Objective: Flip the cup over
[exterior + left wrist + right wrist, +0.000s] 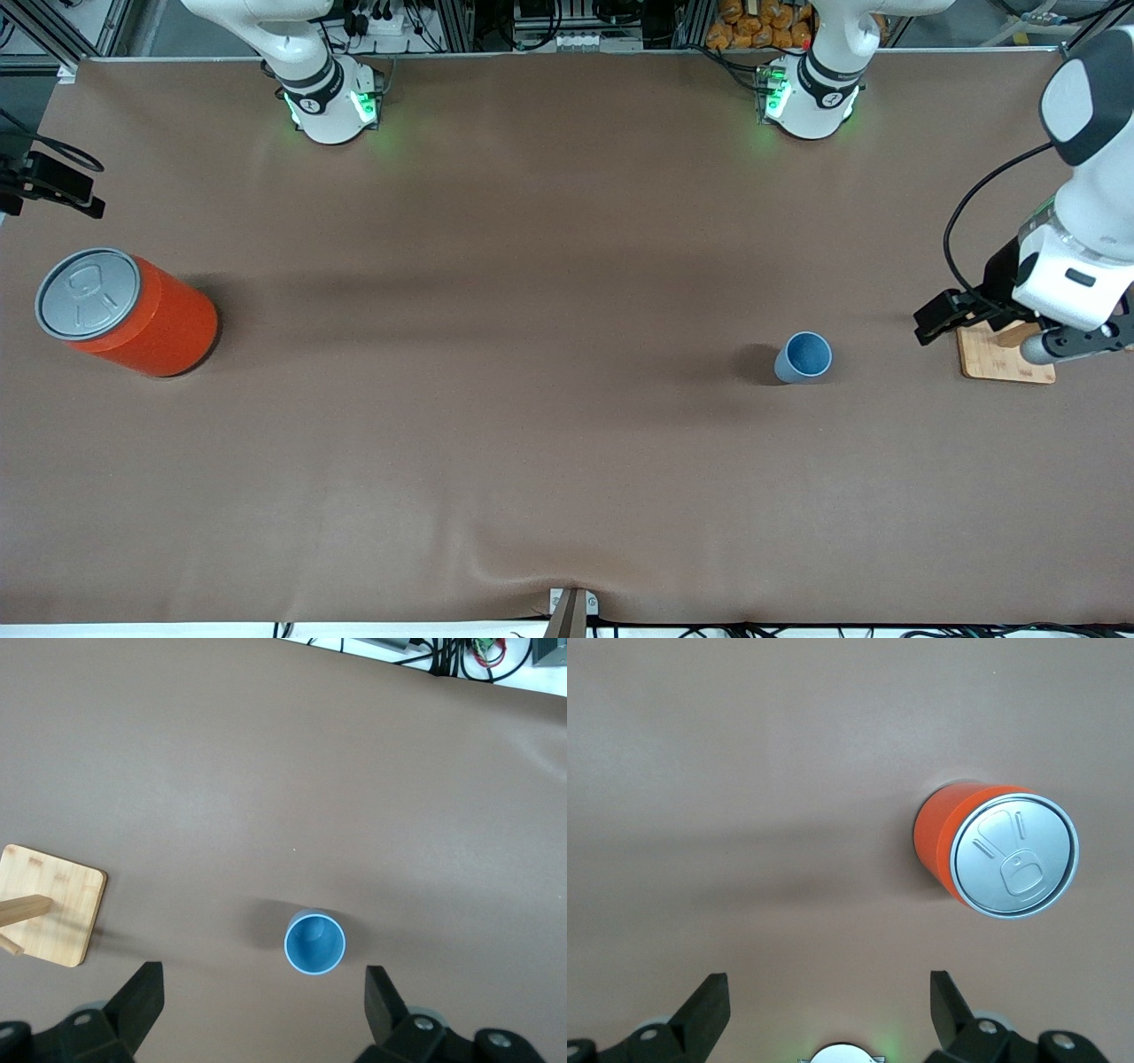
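Cup count is one: small blue plastic cup (803,357) stands mouth-up on the brown table (532,443), near a wooden stand (1001,359). Left gripper (264,1005) hovers spread above the cup. Right gripper (828,1010), also spread, waits over one large orange can (128,312).

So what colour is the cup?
Blue, inside and out; the cup shows best in the left wrist view.

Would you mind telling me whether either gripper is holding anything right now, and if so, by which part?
Nothing is held. The left gripper is open above the blue cup; the right gripper is open near the orange can.
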`<state>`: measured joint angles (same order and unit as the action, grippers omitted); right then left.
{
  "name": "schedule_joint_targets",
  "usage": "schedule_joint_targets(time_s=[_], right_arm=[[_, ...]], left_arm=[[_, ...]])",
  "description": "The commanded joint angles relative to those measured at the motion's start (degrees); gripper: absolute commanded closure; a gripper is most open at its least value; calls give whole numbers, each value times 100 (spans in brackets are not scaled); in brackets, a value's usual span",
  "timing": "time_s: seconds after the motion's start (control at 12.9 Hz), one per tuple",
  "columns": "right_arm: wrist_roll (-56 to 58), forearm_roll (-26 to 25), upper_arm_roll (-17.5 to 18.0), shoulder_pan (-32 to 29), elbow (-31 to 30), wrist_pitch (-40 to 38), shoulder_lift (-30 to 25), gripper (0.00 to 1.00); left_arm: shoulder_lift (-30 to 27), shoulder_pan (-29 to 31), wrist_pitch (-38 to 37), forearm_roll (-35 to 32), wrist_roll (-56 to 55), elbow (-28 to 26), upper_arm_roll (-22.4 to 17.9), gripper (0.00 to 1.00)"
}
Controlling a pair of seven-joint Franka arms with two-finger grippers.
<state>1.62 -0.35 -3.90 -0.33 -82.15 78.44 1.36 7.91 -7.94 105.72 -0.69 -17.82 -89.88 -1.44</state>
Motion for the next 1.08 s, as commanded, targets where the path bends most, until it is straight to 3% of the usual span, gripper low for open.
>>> schedule_joint_targets(time_s=[0.0,0.23,0.7,1.01], right_arm=[[-21,-70,21,-11,121,-39,48,0],[-21,-70,21,7,121,-48,48,0],[-21,-70,21,7,121,-57,48,0],[-21,-70,21,16,121,-57,48,0]], left_arm=[[-141,-6,-148,-124,50,-3,91,0],[-150,-15,-200,-133,-11,-21,346,0],[-176,38,-218,-133,68,-38,346,0],[-518,205,-473,-133,50,-38,329,0]])
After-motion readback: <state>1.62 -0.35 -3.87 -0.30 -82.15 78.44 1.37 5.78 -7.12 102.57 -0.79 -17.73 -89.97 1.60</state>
